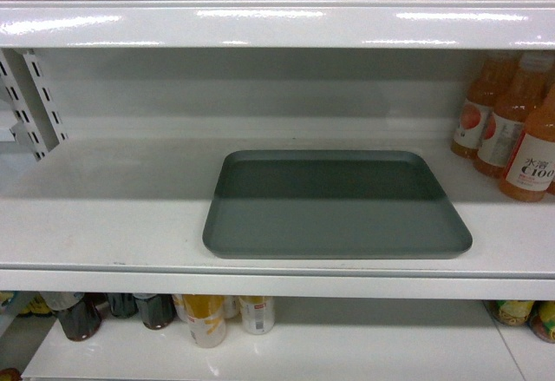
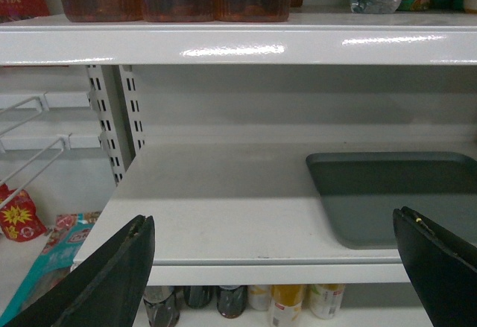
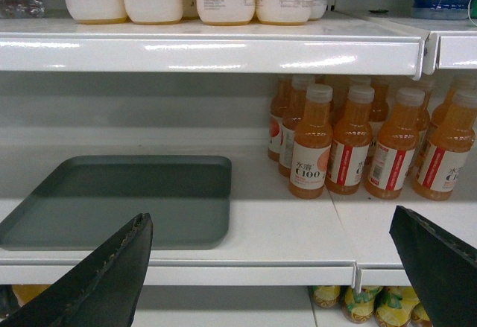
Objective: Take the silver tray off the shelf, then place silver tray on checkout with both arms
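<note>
The dark grey-green tray (image 1: 338, 207) lies flat on the white shelf (image 1: 113, 216), right of centre, with its front rim close to the shelf's front edge. Neither gripper shows in the head view. In the left wrist view my left gripper (image 2: 272, 217) is open in front of the shelf (image 2: 216, 200), holding nothing, and the tray (image 2: 395, 197) lies ahead to its right. In the right wrist view my right gripper (image 3: 270, 215) is open and holds nothing, short of the shelf edge (image 3: 276, 264); the tray (image 3: 127, 200) lies ahead to its left. The checkout is out of view.
Orange juice bottles (image 1: 512, 129) (image 3: 350, 141) stand on the shelf just right of the tray. The upper shelf board (image 1: 277, 25) hangs low overhead. Bottles (image 1: 208, 316) stand on part of the shelf below. A slotted upright (image 2: 112, 118) and wire racks (image 2: 30, 141) stand at the left.
</note>
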Robot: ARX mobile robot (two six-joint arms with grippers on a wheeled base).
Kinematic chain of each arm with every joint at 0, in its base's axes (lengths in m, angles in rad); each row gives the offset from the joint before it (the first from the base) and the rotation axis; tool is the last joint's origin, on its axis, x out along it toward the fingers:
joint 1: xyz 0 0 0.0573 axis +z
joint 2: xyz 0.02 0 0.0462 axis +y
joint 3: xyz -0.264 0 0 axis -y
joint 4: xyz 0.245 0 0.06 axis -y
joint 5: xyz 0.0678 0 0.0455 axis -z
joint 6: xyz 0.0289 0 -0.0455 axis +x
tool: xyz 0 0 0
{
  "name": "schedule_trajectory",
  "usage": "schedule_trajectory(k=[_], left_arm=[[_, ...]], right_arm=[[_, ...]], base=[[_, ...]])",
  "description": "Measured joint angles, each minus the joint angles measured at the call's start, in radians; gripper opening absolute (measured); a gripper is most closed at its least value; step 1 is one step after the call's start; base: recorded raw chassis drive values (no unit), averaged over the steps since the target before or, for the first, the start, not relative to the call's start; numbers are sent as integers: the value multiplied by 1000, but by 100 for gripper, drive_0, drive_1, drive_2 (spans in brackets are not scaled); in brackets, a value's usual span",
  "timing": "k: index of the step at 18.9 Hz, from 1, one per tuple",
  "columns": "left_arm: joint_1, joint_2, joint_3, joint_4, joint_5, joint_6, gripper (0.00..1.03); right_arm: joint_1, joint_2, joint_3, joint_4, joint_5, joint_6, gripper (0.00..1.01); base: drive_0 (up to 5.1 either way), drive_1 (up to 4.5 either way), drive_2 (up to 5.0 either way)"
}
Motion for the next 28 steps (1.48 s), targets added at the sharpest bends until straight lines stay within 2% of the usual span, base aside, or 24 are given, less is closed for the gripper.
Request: schedule_trajectory(k=[28], left_arm=[[0, 0, 0, 0, 0, 0, 98]], right_arm=[[0, 0, 0, 0, 0, 0, 98]], base=[[0, 0, 0]])
